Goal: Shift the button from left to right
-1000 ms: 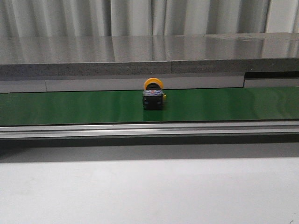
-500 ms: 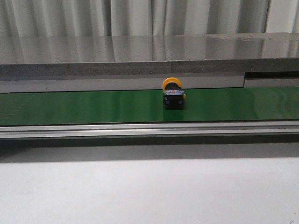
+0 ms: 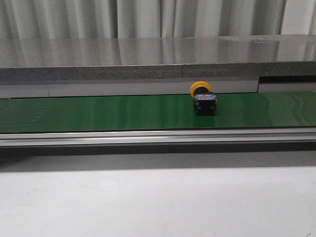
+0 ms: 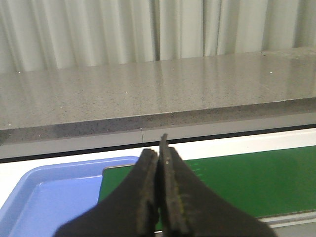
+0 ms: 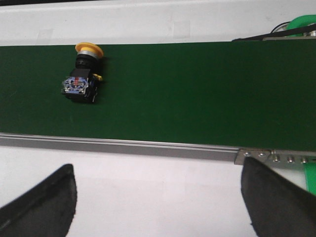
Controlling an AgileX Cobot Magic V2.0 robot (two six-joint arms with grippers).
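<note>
In the front view, the button is seen lying on the green belt, a bit right of the middle, its orange cap turned to the far side. No arm is seen there.

In the left wrist view, the left gripper is pressed closed with nothing in it, above a blue tray and the belt's end.

In the right wrist view, the right gripper is spread wide. It is held nearer than the belt's metal rail, and the button is seen well apart from it.
</note>
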